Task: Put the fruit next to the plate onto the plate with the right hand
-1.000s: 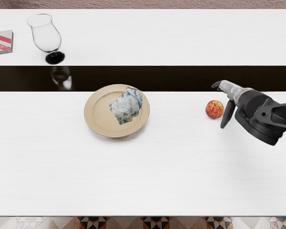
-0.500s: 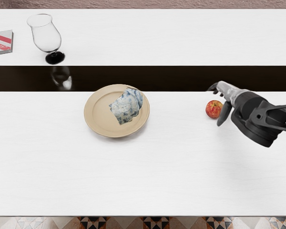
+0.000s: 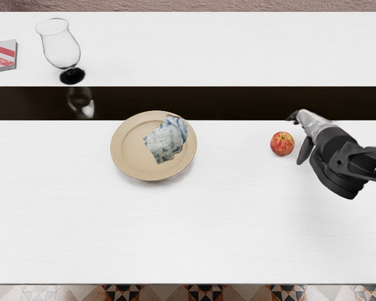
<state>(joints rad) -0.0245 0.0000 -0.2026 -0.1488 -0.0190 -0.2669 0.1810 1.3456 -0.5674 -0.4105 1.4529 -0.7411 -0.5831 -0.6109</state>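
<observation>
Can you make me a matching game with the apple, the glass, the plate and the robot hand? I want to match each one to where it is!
Things:
1. small red round apple
2. clear stemmed glass
3. round tan plate
4. black right hand

Places:
A. far left, beside a red-and-white striped book
B. reaching in from the right edge, fingers open, holding nothing
C. mid-table, with a blue-and-white lump lying on it
D. on the bare white table, between plate and hand

Pairs: 1-D, 2-A, 3-C, 4-B
</observation>
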